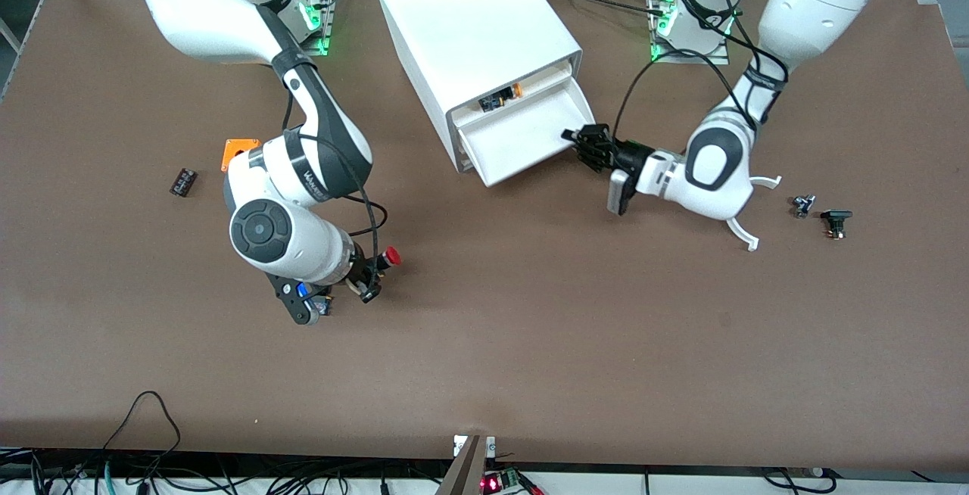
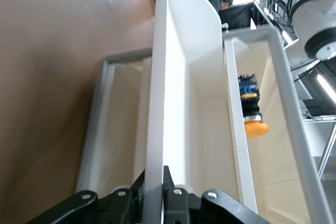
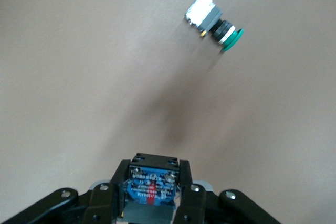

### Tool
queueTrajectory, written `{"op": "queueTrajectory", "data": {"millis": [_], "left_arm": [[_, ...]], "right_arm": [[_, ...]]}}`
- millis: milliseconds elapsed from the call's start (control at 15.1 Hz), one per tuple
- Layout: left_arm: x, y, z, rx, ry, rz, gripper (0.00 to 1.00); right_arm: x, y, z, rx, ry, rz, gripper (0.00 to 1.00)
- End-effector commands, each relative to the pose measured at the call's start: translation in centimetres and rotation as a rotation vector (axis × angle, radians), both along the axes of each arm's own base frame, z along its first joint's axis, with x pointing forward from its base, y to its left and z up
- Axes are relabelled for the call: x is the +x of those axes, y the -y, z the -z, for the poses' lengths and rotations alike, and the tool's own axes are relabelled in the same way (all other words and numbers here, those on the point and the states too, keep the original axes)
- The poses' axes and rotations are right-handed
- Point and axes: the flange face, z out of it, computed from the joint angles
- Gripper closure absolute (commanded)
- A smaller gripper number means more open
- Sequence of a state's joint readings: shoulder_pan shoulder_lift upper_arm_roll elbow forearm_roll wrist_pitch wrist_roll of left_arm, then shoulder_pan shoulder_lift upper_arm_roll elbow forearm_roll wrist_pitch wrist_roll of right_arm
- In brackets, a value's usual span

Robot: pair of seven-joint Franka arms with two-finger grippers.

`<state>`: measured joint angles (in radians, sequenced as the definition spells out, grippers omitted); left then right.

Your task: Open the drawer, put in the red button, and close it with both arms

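The white cabinet (image 1: 469,18) stands at the table's back with the drawer (image 1: 522,139) pulled out and its tray bare. My left gripper (image 1: 581,141) is shut on the drawer's front wall at the corner toward the left arm's end; the left wrist view shows the gripper (image 2: 160,182) clamping that thin white wall (image 2: 160,103). My right gripper (image 1: 372,274) is shut on the red button (image 1: 391,256) and holds it over the table's middle, nearer the front camera than the cabinet. The right wrist view shows the gripper (image 3: 151,182) with the fingers on the button's blue base (image 3: 149,188).
An orange-capped switch (image 1: 501,98) lies in the cabinet tier above the open drawer. A green-capped switch (image 3: 214,22) lies on the table. Small dark parts (image 1: 836,220) lie toward the left arm's end. An orange piece (image 1: 241,150) and a black part (image 1: 183,181) lie toward the right arm's end.
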<state>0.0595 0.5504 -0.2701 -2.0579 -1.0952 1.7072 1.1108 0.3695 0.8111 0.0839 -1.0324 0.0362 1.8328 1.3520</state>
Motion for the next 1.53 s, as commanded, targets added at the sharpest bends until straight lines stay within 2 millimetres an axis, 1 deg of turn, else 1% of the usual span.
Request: {"op": "queueTrajectory", "data": {"millis": [0, 66, 199, 265, 332, 398, 464, 531, 597, 664, 796, 929, 1062, 1128, 1261, 1393, 1460], "left_arm": [[3.4, -1.2, 0.4, 0.043, 0.056, -0.008, 1.00], [3.9, -1.6, 0.2, 0.051, 0.060, -0.011, 1.00], [4.1, -1.9, 0.0, 0.058, 0.052, -0.022, 1.00], [4.2, -2.1, -0.1, 0.059, 0.048, -0.026, 0.63], [4.3, -2.5, -0.2, 0.059, 0.049, -0.031, 0.01], [4.7, -3.0, -0.7, 0.051, 0.053, -0.037, 0.00], [5.2, -3.1, -1.6, 0.031, 0.043, -0.028, 0.00], [5.4, -3.2, -2.4, 0.031, 0.005, -0.017, 0.00], [6.1, -3.9, -3.5, 0.062, -0.030, -0.015, 0.00], [6.5, -4.2, -5.1, 0.106, -0.060, -0.005, 0.00], [7.3, -4.6, -8.5, 0.215, -0.107, 0.011, 0.00], [8.1, -5.5, -11.7, 0.379, -0.112, 0.021, 0.00], [8.8, -6.2, -14.6, 0.546, -0.095, 0.024, 0.00], [9.0, -6.5, -15.9, 0.626, -0.094, 0.015, 0.00], [9.1, -6.4, -18.2, 0.816, -0.102, 0.008, 0.00], [9.6, -6.0, -19.7, 0.972, -0.086, 0.003, 0.00], [9.8, -6.4, -20.0, 1.039, -0.067, 0.000, 0.00]], "right_arm": [[-1.2, -3.0, -3.3, 0.012, 0.041, 0.030, 1.00], [-1.5, -3.8, -4.1, 0.017, 0.055, 0.040, 1.00], [-2.4, -6.4, -6.1, 0.043, 0.098, 0.054, 1.00], [-2.8, -7.4, -6.8, 0.056, 0.115, 0.071, 1.00], [-3.4, -8.6, -6.9, 0.063, 0.123, 0.070, 1.00], [-4.0, -9.6, -7.4, 0.066, 0.137, 0.059, 1.00], [-4.8, -10.8, -7.8, 0.070, 0.143, 0.042, 1.00], [-5.6, -12.1, -8.1, 0.074, 0.145, 0.045, 1.00], [-6.5, -13.4, -8.3, 0.077, 0.144, 0.070, 1.00], [-7.7, -15.1, -8.3, 0.071, 0.146, 0.074, 1.00], [-10.2, -18.2, -8.3, 0.057, 0.158, 0.102, 1.00], [-12.5, -21.0, -8.4, 0.063, 0.160, 0.121, 1.00], [-14.5, -23.1, -8.3, 0.048, 0.175, 0.134, 1.00], [-15.7, -24.4, -7.8, 0.035, 0.185, 0.139, 1.00], [-17.5, -26.3, -6.3, 0.022, 0.175, 0.124, 1.00], [-18.3, -27.0, -4.7, 0.007, 0.159, 0.132, 1.00], [-19.1, -27.6, -3.7, 0.002, 0.153, 0.120, 1.00]]}}
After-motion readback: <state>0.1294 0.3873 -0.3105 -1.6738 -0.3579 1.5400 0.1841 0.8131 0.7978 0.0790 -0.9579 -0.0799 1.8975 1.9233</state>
